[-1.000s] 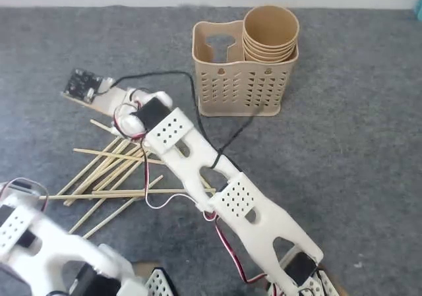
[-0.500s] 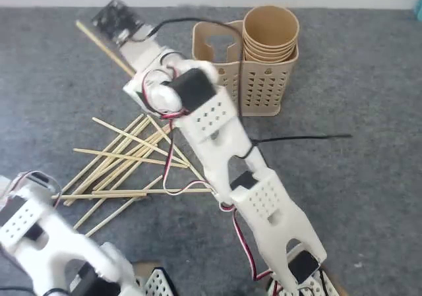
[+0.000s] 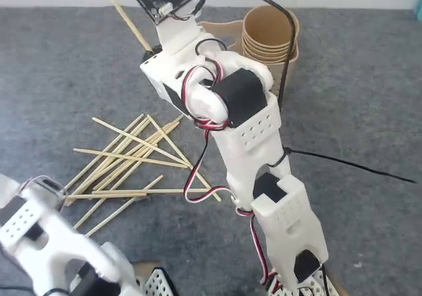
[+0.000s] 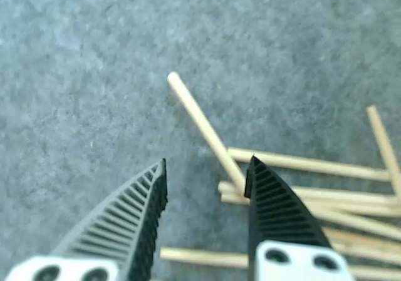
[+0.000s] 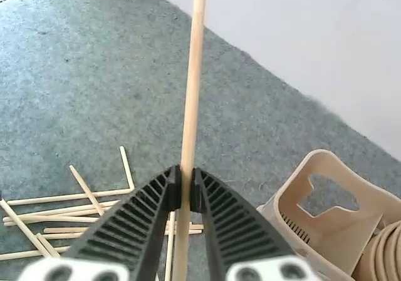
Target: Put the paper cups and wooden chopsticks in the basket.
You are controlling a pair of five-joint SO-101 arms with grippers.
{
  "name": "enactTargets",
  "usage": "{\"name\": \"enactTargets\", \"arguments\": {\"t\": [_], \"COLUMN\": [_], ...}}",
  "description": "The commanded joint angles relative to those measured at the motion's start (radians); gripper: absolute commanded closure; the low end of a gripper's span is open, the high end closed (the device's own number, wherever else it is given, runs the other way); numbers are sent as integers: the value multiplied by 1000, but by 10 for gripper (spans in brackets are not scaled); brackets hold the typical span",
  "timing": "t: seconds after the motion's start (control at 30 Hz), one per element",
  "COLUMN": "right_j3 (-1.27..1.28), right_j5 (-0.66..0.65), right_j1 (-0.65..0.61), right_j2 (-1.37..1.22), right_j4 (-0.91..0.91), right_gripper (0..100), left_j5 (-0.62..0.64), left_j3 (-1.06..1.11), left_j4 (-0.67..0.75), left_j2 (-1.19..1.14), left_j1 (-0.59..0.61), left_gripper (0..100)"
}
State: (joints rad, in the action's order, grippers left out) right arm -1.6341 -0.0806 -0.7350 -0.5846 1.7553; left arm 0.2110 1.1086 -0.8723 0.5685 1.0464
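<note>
My right gripper (image 5: 185, 174) is shut on a single wooden chopstick (image 5: 194, 74), held well above the carpet. In the high view that chopstick (image 3: 125, 16) sticks out past the raised right arm (image 3: 244, 111), just left of the basket. The beige perforated basket (image 5: 326, 212) has a stack of paper cups (image 3: 270, 26) in its right compartment. Several more chopsticks (image 3: 132, 157) lie crossed in a loose pile on the grey carpet. My left gripper (image 4: 207, 168) hangs open low over one end of that pile, one chopstick (image 4: 200, 124) running up to its finger.
The left arm (image 3: 33, 227) sits at the near left corner. A black cable (image 3: 343, 164) trails from the right arm across the carpet to the right. A pale wall (image 5: 313, 37) runs behind the basket.
The right arm has lifted one chopstick off the pile and swung it up and back toward the basket. The left arm has barely shifted.
</note>
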Motion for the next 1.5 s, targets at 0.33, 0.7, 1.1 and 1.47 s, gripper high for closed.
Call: {"name": "enactTargets", "arguments": {"t": [0.33,0.7,1.1,1.47], "right_j3": [132,423,516,509], "right_j5": [166,52,54,54], "right_j1": [48,-1,53,53], "right_j2": [297,572,572,582], "right_j4": [48,-8,-85,-81], "right_gripper": [991,991,991,991], "left_j5": [40,72,74,71], "left_j3": [13,45,74,-156], "left_j4": [46,141,198,190], "left_j2": [32,31,29,-377], "left_j1": [-17,-40,-52,-46], "left_gripper": [804,805,848,848]}}
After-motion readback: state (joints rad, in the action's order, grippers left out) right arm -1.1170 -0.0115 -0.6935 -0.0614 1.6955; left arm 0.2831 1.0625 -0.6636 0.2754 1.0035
